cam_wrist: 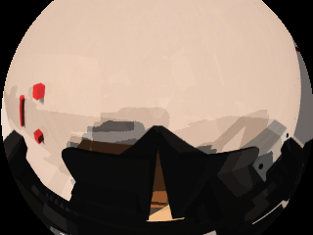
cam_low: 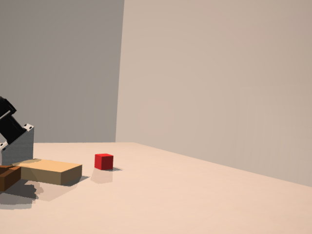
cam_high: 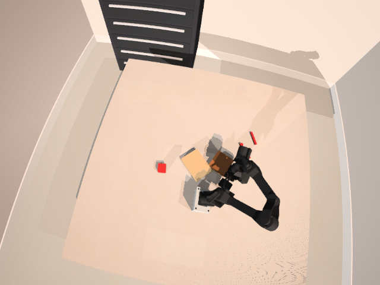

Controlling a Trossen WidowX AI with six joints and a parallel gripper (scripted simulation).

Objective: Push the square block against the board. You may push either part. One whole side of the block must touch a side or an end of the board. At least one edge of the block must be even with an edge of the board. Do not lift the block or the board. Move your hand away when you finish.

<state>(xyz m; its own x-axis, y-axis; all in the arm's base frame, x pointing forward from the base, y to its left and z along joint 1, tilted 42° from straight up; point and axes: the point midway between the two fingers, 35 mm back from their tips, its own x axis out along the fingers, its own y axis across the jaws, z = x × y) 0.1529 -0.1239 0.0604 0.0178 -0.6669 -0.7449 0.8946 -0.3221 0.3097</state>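
The brown square block (cam_high: pixel 223 160) (cam_low: pixel 11 175) lies flat beside the pale tan board (cam_high: pixel 193 162) (cam_low: pixel 51 165). In the top view the block's left corner is close to the board's right corner. Their facing sides are at an angle, with a wedge of table between them. I cannot tell whether the corners touch. My gripper (cam_wrist: pixel 156 129) is shut and empty, over the right side of the block. The arm hides its fingertips in the top view. In the wrist view the fingers cover most of the block, and strips of brown and tan show between them.
A red cube (cam_high: pixel 161 168) (cam_low: pixel 103 162) stands left of the board. A red stick (cam_high: pixel 253 138) (cam_wrist: pixel 22 111) and small red pieces lie beyond the gripper. The white arm base (cam_high: pixel 196 200) is close to the board's near end. A dark drawer cabinet (cam_high: pixel 153 37) stands at the back.
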